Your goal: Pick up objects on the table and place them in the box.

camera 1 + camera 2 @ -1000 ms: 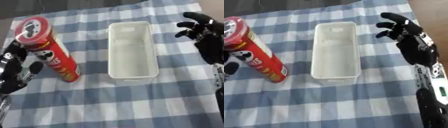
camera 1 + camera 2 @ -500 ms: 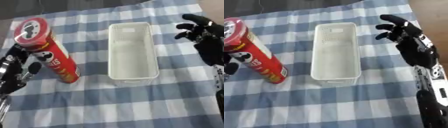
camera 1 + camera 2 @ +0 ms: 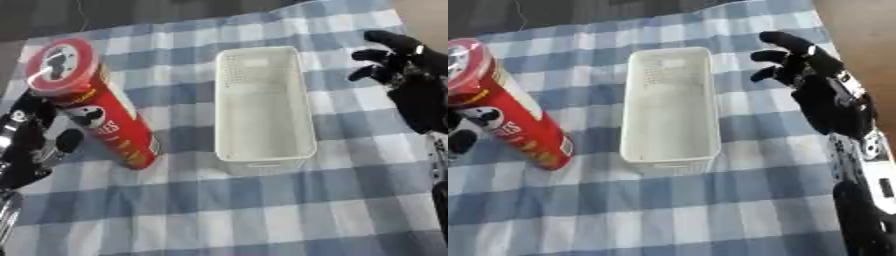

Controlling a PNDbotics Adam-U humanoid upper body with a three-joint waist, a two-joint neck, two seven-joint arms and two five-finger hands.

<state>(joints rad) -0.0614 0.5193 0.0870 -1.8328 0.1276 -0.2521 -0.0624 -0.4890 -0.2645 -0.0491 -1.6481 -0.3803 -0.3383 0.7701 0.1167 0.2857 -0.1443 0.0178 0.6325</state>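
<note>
Two things are sitting on the blue-and-white checked cloth (image 3: 262,200) covering the bench. In the left eye view, a tall red crisp can (image 3: 92,107) with a red lid is standing left of centre, leaning so that its top is tilting toward the far left and its base is resting on the cloth just beside the near left corner of the box. The white plastic box (image 3: 262,102) is lying in the middle with its long side running away from the camera, and nothing is showing inside it. The left hand (image 3: 31,145) is coming in at the left edge, its dark fingers open beside the can on the left side, not gripping it. The right hand (image 3: 411,75) is hovering at the upper right, well apart from the box.

In the right eye view, the same can is appearing at the far left edge, still clear of the box wall, and only a dark bit of the left hand is showing beside it. The right hand is showing whole here, above the cloth to the right of the box's far end; its fingers (image 3: 785,42) are spreading open, slightly bent, and holding nothing. The forearm is running down the right side toward the lower corner.
</note>
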